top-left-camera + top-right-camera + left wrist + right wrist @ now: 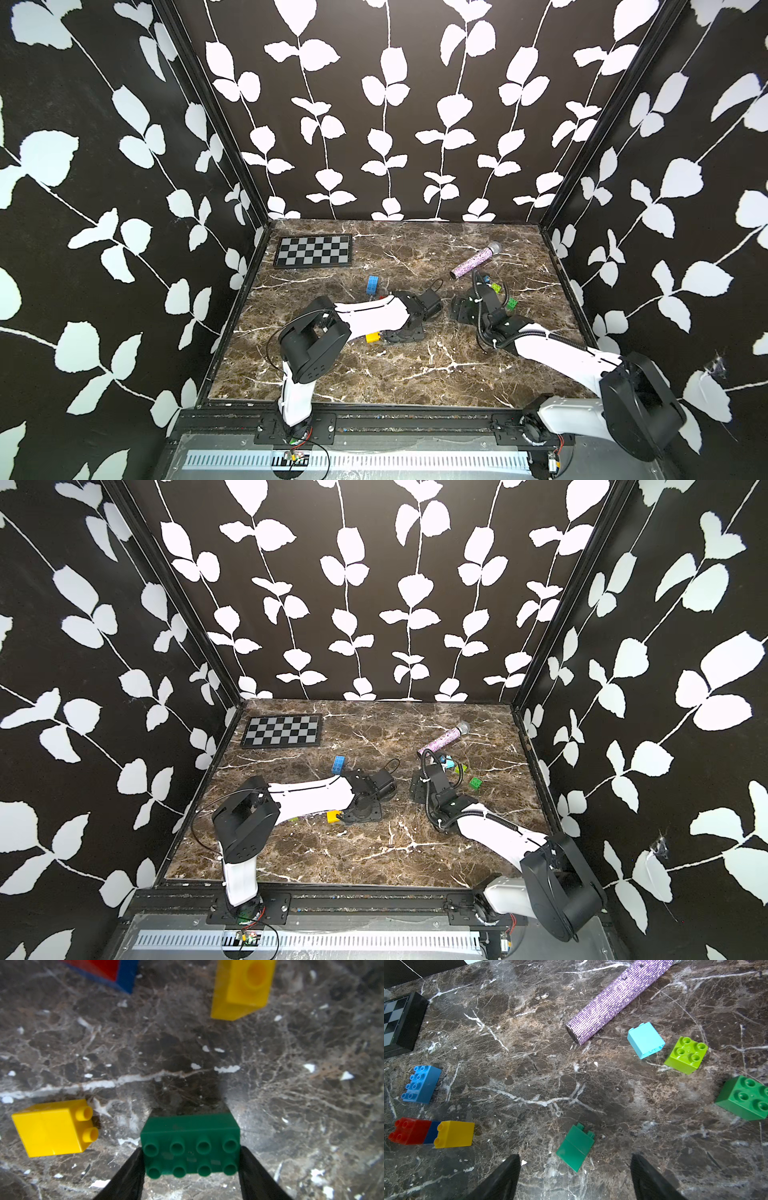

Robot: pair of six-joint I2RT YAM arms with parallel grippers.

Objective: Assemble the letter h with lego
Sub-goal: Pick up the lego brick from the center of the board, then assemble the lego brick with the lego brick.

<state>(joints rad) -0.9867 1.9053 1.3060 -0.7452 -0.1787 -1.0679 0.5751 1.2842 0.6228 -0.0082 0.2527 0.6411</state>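
Observation:
In the left wrist view a dark green eight-stud brick (pixel 190 1138) sits between the fingers of my left gripper (pixel 191 1153), and a black fingertip (pixel 137 1159) presses each short end. Two yellow bricks (pixel 52 1128) (pixel 243 989) and a red and blue piece (pixel 116 970) lie around it. In both top views the left gripper (pixel 401 332) points down next to a yellow brick (pixel 372 337). My right gripper (pixel 575 1156) hangs open over the marble, above a teal-green brick (pixel 576 1142) lying on its side. Nothing touches its fingers.
The right wrist view shows light blue (pixel 645 1040), lime (pixel 686 1057), green (pixel 745 1098) and blue (pixel 422 1083) bricks and a red-blue-yellow row (pixel 431 1133). A glittery purple microphone (pixel 476 261) lies at the back right. A chequered board (pixel 313 250) lies at the back left.

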